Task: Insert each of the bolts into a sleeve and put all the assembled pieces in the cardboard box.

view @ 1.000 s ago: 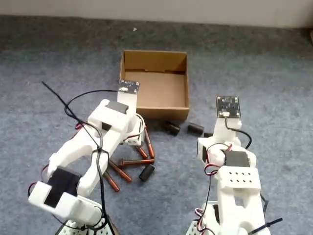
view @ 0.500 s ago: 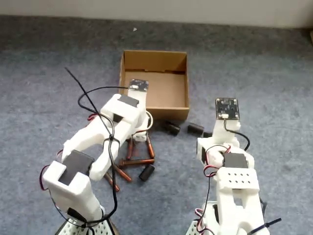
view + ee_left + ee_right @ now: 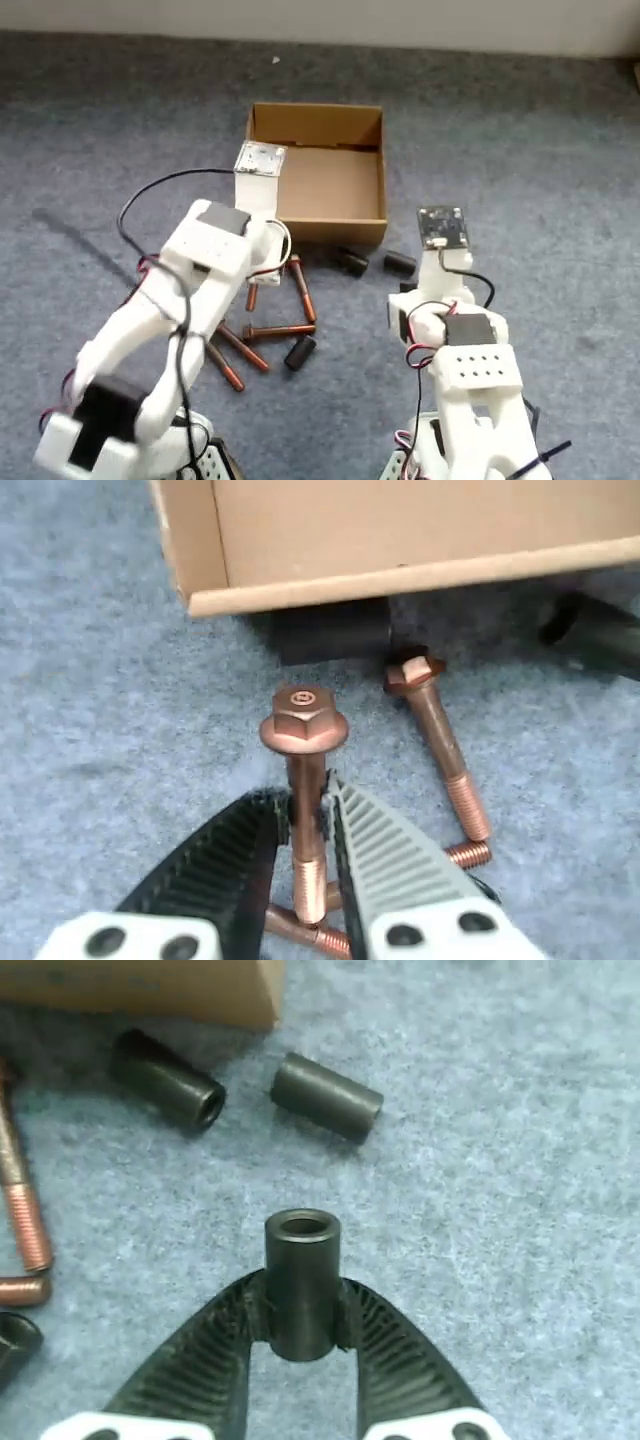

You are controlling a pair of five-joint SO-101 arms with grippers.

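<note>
Grey carpet (image 3: pixel 520 150) covers the whole table. One cardboard box (image 3: pixel 262 118) sits open toward the far side, between the two arms.

I count five bolts. The left gripper (image 3: pixel 307 805) is closed tight on the stem of one bolt (image 3: pixel 303 725). This bolt stands up with its six-sided head on top, just in front of the near wall of the box. The other four lie flat on the carpet. A second bolt (image 3: pixel 303 291) lies right beside the left gripper. A third bolt (image 3: pixel 280 330) lies across, a bit nearer the arm's base. A fourth bolt (image 3: pixel 245 349) and a fifth bolt (image 3: pixel 226 370) lie slanted beside the left arm.

I count five sleeves, all dark and short. The right gripper (image 3: pixel 300 1295) is closed on one sleeve (image 3: pixel 302 1250) and holds it by its lower part. This sleeve stands up with its round hole on top. Two more sleeves (image 3: pixel 351 262) (image 3: pixel 400 264) lie on their sides just in front of the box, near the corner on the right arm's side. Another sleeve (image 3: pixel 299 352) lies on the carpet just beside the tip of the third bolt, and the last one lies against the near wall of the box.

The held bolt and the held sleeve are well apart.
</note>
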